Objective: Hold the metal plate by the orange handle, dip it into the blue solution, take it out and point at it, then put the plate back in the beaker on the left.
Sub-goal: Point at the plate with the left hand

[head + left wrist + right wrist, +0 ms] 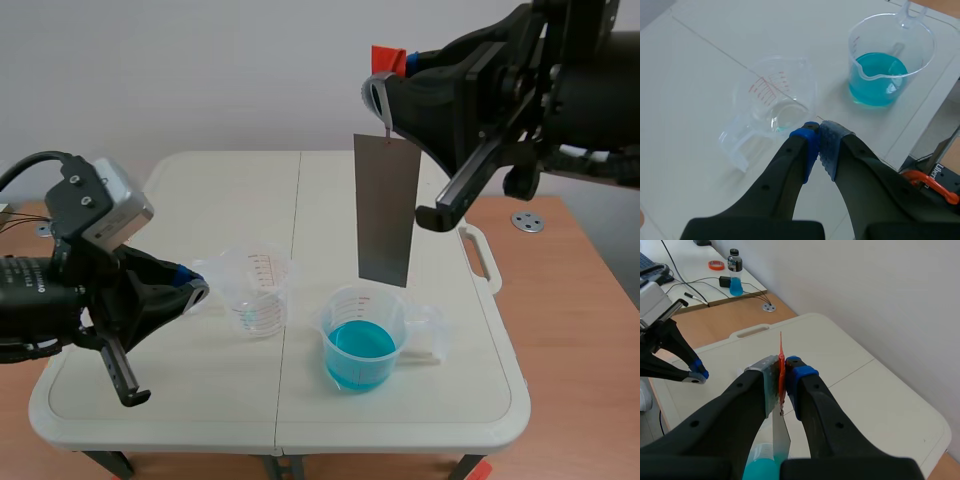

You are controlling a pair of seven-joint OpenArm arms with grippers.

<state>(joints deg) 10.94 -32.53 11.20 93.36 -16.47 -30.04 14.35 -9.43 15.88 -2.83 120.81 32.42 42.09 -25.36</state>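
In the scene view, the right gripper, at the upper right, is clamped on the orange handle. The metal plate hangs upright at centre, its lower edge just above the beaker of blue solution. The left gripper, at the lower left, sits beside the empty beaker. In the left wrist view, our left fingers meet on nothing, with the empty beaker just ahead. In the right wrist view, the pads pinch the handle and the plate hangs toward the blue liquid. We judge the dip is done: hold the plate still while the left gripper comes to point at it, keep the plate clear of the rim, and keep the pinch firm.
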